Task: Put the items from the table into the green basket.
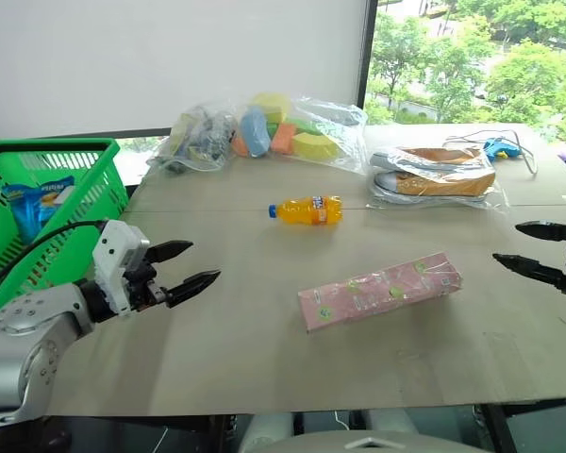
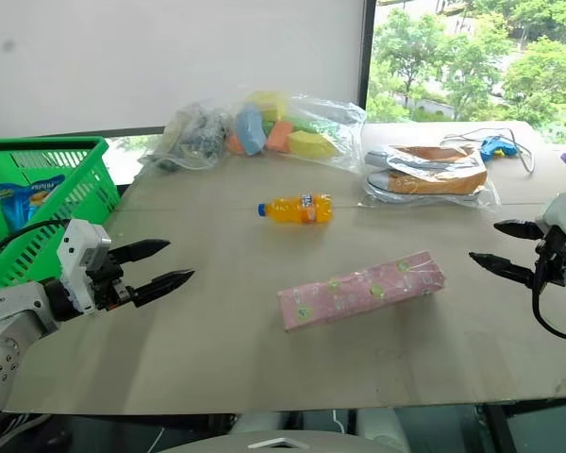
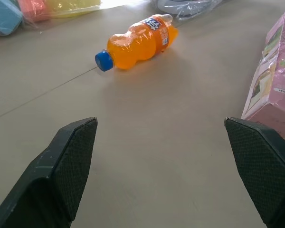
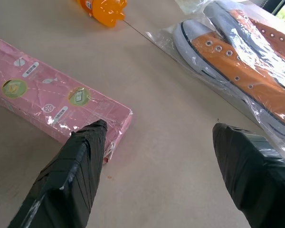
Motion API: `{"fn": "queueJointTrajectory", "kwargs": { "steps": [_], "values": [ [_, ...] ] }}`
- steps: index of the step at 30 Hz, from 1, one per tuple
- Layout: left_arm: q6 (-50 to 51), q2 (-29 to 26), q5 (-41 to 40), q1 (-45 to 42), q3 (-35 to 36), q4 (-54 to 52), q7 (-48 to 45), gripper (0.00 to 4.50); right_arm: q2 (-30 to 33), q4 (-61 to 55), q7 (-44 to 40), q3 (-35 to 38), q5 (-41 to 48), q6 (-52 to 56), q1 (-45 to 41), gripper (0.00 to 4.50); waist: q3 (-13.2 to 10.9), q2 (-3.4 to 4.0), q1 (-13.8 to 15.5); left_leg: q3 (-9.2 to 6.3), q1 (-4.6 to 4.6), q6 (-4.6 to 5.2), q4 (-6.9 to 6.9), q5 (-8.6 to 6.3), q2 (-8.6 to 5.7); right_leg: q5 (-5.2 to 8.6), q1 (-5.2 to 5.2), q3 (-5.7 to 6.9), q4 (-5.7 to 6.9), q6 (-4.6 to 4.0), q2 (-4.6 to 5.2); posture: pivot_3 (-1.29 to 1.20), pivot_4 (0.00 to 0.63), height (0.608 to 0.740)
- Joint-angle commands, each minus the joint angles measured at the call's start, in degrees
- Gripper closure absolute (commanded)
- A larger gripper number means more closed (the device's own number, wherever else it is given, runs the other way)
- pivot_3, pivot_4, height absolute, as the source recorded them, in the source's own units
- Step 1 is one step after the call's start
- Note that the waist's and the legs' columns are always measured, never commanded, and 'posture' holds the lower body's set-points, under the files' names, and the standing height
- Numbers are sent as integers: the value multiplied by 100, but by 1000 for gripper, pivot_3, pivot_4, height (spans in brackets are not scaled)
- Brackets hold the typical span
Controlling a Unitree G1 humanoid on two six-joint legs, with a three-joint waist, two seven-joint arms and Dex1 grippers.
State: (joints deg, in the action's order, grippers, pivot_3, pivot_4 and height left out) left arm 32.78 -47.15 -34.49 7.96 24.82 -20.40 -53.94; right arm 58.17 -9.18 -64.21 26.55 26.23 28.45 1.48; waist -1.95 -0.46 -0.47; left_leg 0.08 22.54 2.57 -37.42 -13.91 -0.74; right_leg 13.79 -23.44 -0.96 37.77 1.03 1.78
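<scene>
Bottle (image 1: 306, 209) and pack (image 1: 379, 290) between spread fingers (image 1: 192, 281).

I have both arms raised in front of me, one at each side, and nothing is held in either. My left gripper (image 1: 191, 266) reaches in from the left, angled toward the middle and slightly down, its two black fingers (image 3: 71, 161) spread wide. My right gripper (image 2: 503, 247) comes in from the right, pointing inward, its fingers (image 4: 80, 161) likewise parted well apart.
</scene>
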Motion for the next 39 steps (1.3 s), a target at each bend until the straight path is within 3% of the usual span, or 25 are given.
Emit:
{"fn": "queueJointTrajectory", "kwargs": {
  "steps": [1,5,9,13,18,24,26,29,33,39],
  "values": [
    [70,-56,-36,-485,-235,-235,180,70,31,-339,9,226,217,-69,-102,686,-1,-1,-5,0,0,0,0,0,0,0,0,0,0,0,0,-43,0,740],
    [348,5,511,-1690,-1325,-261,757,70,-192,-1188,251,34,1037,417,-684,686,-5,-5,33,1,-6,0,-6,1,-1,9,11,8,3,25,-2,-47,0,740],
    [832,26,1061,-2837,-2235,297,1069,70,-245,-1554,499,-254,1282,680,-1049,686,-11,-26,-30,-1,-69,0,4,-2,3,10,72,-5,-6,31,-24,-64,0,740],
    [862,367,1927,-4391,-3420,1810,1003,70,-98,-1957,962,-810,1194,1096,-1453,686,-20,-36,-33,-2,-66,1,2,-2,2,11,72,-13,-9,37,-59,-63,0,740],
    [-401,1152,3090,-5920,-4590,4409,563,70,-76,-2325,1116,-1081,1650,1610,-1873,686,-21,-38,-40,2,-57,10,3,-8,2,1,66,-21,-17,32,-64,-108,0,740],
    [-2010,2310,4069,-7650,-5021,8123,583,70,-183,-2615,1623,-1112,1787,1905,-2088,686,-27,-54,-87,5,29,13,-21,-9,0,-7,-6,-24,-10,35,-64,-175,0,740],
    [-2433,2508,4441,-7917,-5138,8819,789,70,-227,-2734,1776,-1136,1784,1941,-2060,686,-27,-55,-163,13,36,23,-22,-15,1,-7,-15,-31,-10,37,-63,-203,0,740],
    [-2676,2697,4742,-8037,-5190,9360,296,70,-294,-2916,1939,-1079,1876,2001,-1945,686,-26,-54,-251,25,34,43,-22,-28,1,-2,-15,-44,-9,45,-61,-234,3,740],
    [-2690,2783,4965,-8039,-5123,9652,-250,1207,-337,-3096,2125,-964,1966,2041,-1759,686,-17,-48,-386,39,33,54,-23,-36,2,1,-22,-57,-9,50,-55,-258,4,740],
    [-2660,2730,5095,-8020,-4813,9732,-291,4206,-394,-3166,2345,-972,1964,1962,-1595,686,-5,-33,-497,45,18,58,-42,-38,-4,4,-8,-59,6,69,-38,-269,8,740]
  ]
}}
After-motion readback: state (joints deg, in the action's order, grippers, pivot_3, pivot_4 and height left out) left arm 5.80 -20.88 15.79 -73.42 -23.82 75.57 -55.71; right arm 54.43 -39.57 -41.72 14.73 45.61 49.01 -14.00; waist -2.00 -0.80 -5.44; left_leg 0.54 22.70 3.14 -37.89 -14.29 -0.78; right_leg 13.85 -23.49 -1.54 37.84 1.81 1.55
